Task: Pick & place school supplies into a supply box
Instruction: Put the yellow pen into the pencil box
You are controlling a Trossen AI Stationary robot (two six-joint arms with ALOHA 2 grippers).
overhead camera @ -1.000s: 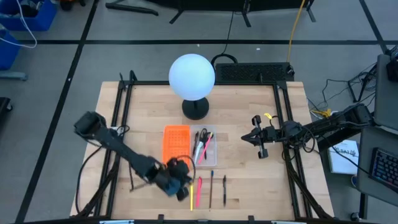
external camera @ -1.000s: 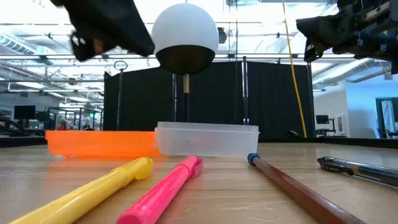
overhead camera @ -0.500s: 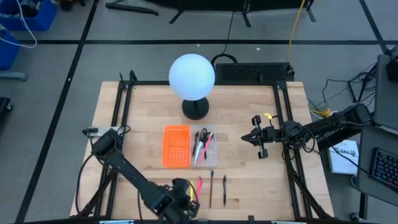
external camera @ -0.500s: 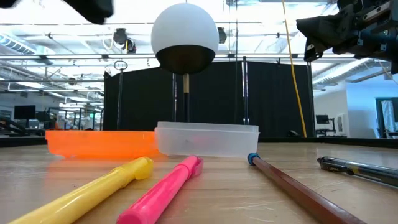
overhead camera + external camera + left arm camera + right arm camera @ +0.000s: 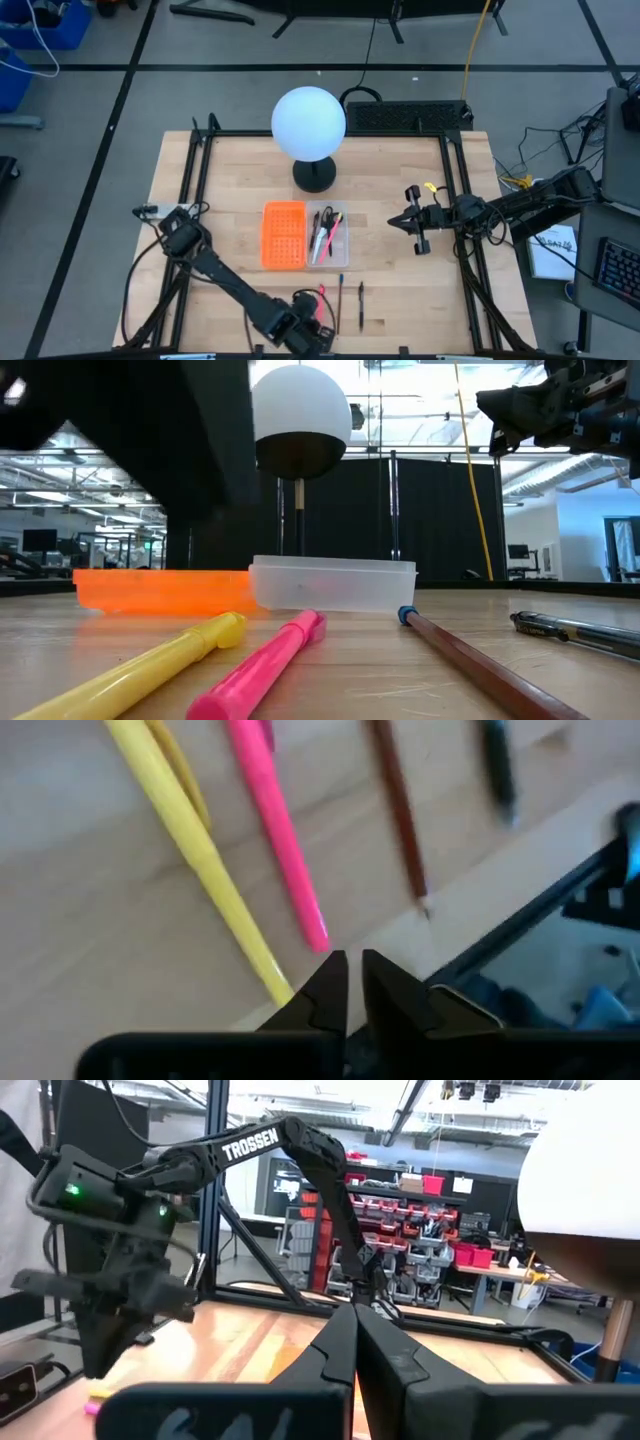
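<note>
Left gripper (image 5: 305, 332) hangs low over the near edge of the wooden table (image 5: 230, 180), its dark fingers (image 5: 325, 990) nearly closed on nothing, only a thin slit between them in the left wrist view. From overhead the arm hides the long yellow marker (image 5: 195, 850); the wrist view shows it plainly, lying on the wood beside the bright pink marker (image 5: 277, 835), the thin brown pencil (image 5: 400, 815) and the dark pen (image 5: 498, 765), all four roughly parallel and apart from one another. The yellow and pink markers' near ends lie just ahead of the fingertips, untouched. In the low view the same four lie in front of the supply box, with the left arm a dark mass at upper left. The high view alone shows what sits in the small clear plastic tray (image 5: 341, 258): small black-handled scissors (image 5: 324, 222) and thin pink and dark sticks, while the joined orange perforated half (image 5: 283, 236) lies just to its left. This box rests mid-table, beyond the loose markers and well apart from the left gripper. Behind it stands a white globe lamp (image 5: 309, 124) on a black base. Right gripper (image 5: 413, 224) hovers above the table right of the tray, fingers pressed together and empty in the right wrist view.
</note>
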